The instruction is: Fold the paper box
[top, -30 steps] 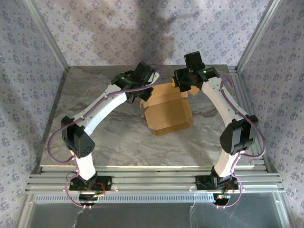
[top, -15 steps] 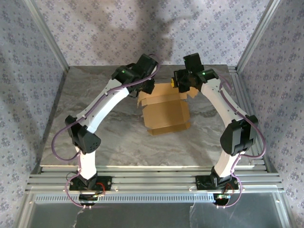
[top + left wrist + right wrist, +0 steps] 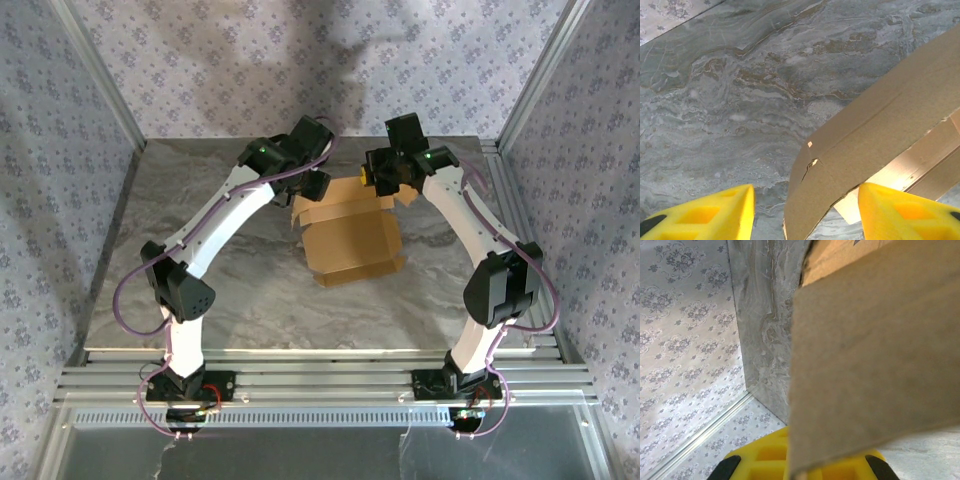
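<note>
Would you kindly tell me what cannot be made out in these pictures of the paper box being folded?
- Top external: the paper box's far edge, covered by the left arm and right arm.
- Right wrist: the right fingers' tips, behind the box's flap; whether they pinch it is unclear.
- Left wrist: most of the box, cut off at the right edge; the left fingers' bases, cut off below.

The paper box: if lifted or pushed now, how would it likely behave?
Probably light and floppy: the paper box is thin cardboard, and its flap bows in the left wrist view. Likely to swing when pushed, held up off the smooth marbled table by its flap in the right gripper. Possibly tear-prone: a small split shows at the flap's crease.
</note>
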